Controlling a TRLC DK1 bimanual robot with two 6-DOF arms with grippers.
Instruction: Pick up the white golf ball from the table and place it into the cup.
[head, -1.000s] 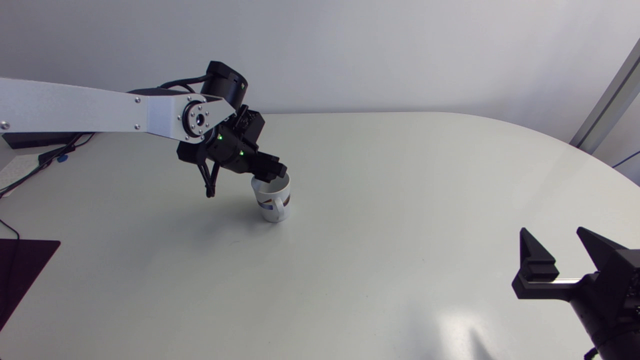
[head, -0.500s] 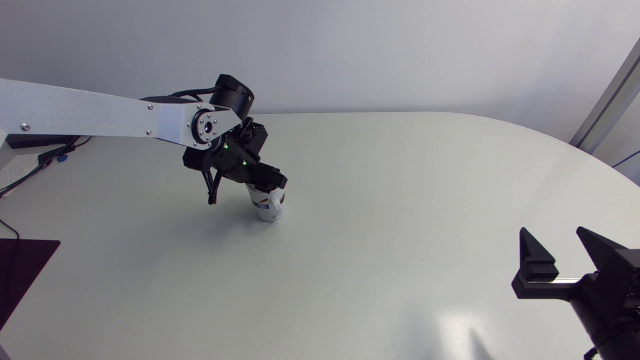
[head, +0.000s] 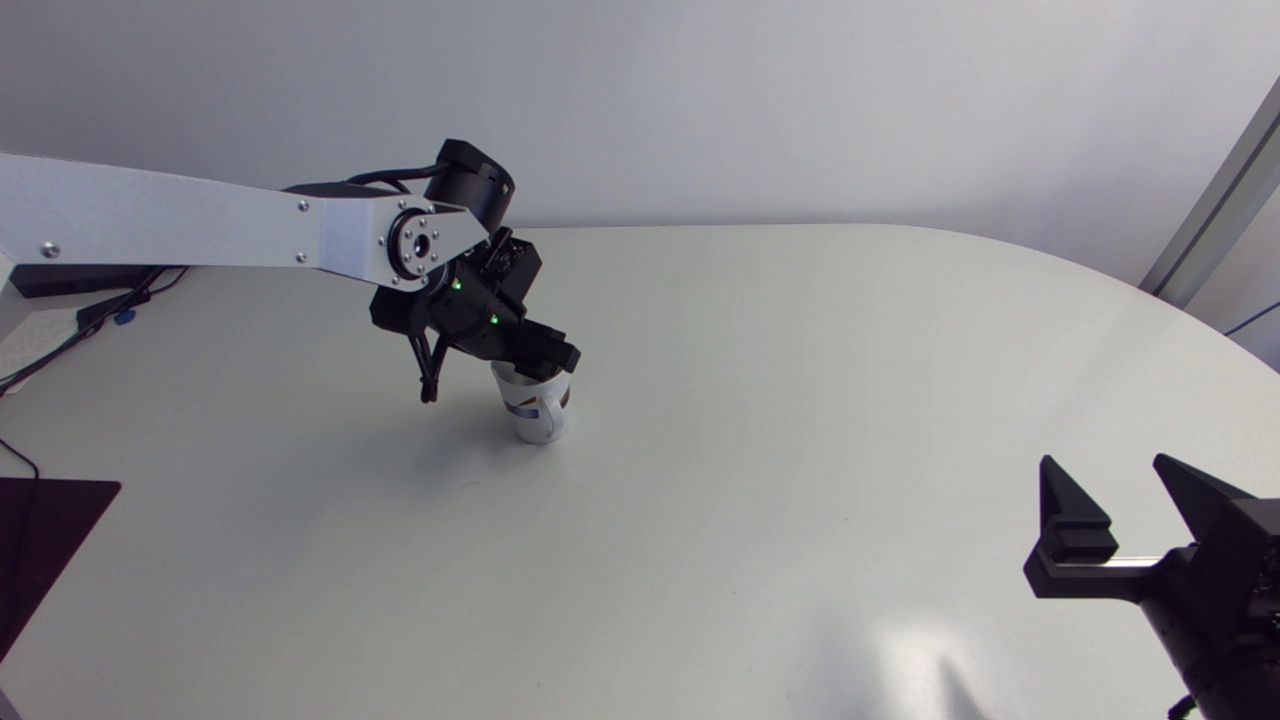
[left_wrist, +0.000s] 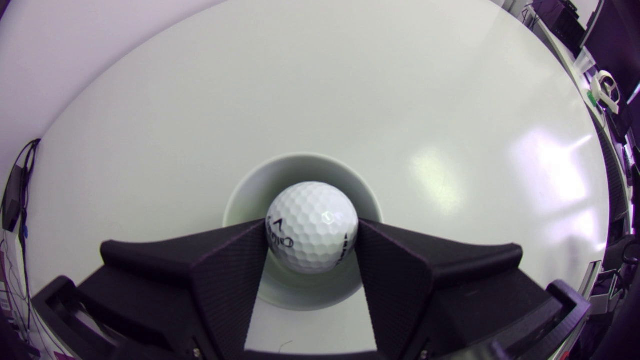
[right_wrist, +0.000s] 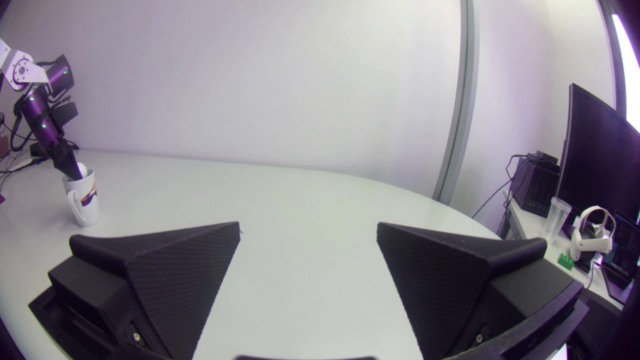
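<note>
The white golf ball (left_wrist: 312, 227) is pinched between both fingers of my left gripper (left_wrist: 310, 240), which is shut on it right over the mouth of the white cup (left_wrist: 240, 192). Seen from the head view, the left gripper (head: 545, 362) hangs over the cup (head: 538, 412), which stands upright left of the table's middle; the ball is hidden there. The right wrist view shows the cup (right_wrist: 84, 199) far off with the left gripper (right_wrist: 75, 172) at its rim. My right gripper (head: 1100, 500) rests open near the table's right front edge, holding nothing, its fingers (right_wrist: 190, 270) wide apart.
A dark mat (head: 40, 540) lies at the table's left edge, with cables (head: 70, 330) at the far left corner.
My left arm has lowered the gripper a little over the cup's mouth, covering its opening. The right arm has not moved.
</note>
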